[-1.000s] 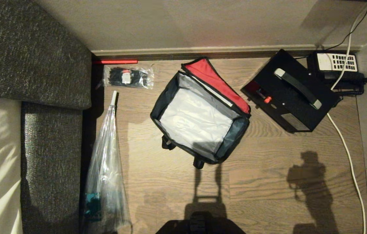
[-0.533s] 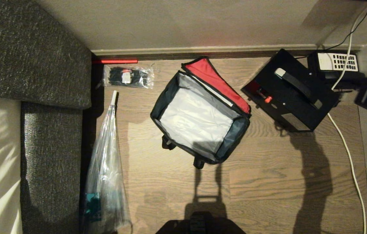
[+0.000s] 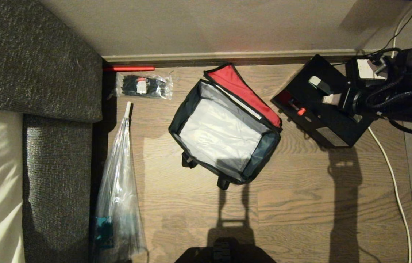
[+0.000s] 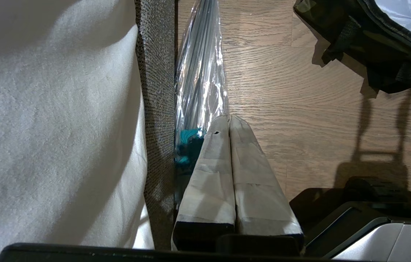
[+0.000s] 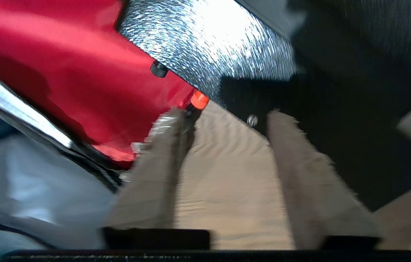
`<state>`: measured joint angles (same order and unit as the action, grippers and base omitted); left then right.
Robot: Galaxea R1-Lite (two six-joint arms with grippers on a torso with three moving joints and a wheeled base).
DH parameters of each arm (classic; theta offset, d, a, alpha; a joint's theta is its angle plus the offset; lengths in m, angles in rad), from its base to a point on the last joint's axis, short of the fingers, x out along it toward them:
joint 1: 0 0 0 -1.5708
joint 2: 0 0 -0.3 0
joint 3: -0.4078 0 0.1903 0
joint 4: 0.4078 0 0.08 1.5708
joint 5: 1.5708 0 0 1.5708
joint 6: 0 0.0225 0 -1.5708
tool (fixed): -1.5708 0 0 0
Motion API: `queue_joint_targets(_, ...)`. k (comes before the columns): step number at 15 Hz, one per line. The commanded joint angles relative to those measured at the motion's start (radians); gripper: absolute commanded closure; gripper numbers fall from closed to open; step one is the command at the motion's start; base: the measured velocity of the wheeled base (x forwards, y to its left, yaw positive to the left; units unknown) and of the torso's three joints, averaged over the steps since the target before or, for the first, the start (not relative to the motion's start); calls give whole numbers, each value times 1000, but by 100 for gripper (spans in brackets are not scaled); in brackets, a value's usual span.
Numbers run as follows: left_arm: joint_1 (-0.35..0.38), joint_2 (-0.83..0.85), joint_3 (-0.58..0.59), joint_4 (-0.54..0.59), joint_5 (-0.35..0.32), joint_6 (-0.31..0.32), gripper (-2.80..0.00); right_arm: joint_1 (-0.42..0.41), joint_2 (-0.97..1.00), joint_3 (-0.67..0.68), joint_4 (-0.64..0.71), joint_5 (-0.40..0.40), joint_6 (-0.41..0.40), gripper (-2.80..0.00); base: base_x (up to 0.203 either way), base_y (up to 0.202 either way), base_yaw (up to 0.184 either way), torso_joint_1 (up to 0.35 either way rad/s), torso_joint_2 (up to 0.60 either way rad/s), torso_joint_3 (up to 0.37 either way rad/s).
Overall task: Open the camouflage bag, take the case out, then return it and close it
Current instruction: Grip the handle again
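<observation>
— Beside the open bag [image 3: 224, 124], the case [image 3: 322, 109] lay on the floor. Step?
— Returning it. My right gripper [image 5: 223, 120] hung over it, fingers apart, empty; I judged the handle came next.

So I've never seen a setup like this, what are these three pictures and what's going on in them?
It is a wheeled robot with two arms, each ending in a pincer. The wide picture looks down from its head at a wooden floor. There lies a bag, open and empty, red lid flipped back. Right of it lies a black case with a handle, beside a phone. On the left are a clear plastic umbrella, a packet of cable ties and a sofa.

The other two pictures come from cameras on the wrists. The left pincer is shut and hangs idle by the sofa. The right pincer is over the case, its fingers apart, holding nothing.
</observation>
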<state>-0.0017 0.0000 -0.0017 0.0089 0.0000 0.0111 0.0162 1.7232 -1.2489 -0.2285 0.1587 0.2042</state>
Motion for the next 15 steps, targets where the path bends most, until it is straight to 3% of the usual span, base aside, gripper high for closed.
queue_joint_targets(1, 0, 0, 0, 0, 0, 1, 0, 10, 4, 24, -44, -33, -86, -280, 0, 0, 0, 0, 0, 0)
queue_joint_targets(5, 0, 0, 0, 0, 0, 0, 0, 15, -31, 225, -197, -251, -464, -280, 0, 0, 0, 0, 0, 0)
queue_joint_targets(7, 0, 0, 0, 0, 0, 1, 0, 39, -16, 348, -399, -432, -681, -280, 0, 0, 0, 0, 0, 0)
queue_joint_targets(10, 0, 0, 0, 0, 1, 0, 0, 63, 29, 403, -705, -743, -908, -280, 0, 0, 0, 0, 0, 0)
queue_joint_targets(12, 0, 0, 0, 0, 0, 1, 0, 68, 84, 424, -857, -823, -1005, -280, 0, 0, 0, 0, 0, 0)
queue_joint_targets(15, 0, 0, 0, 0, 0, 0, 0, 106, 169, 433, -988, -875, -1030, -280, 0, 0, 0, 0, 0, 0)
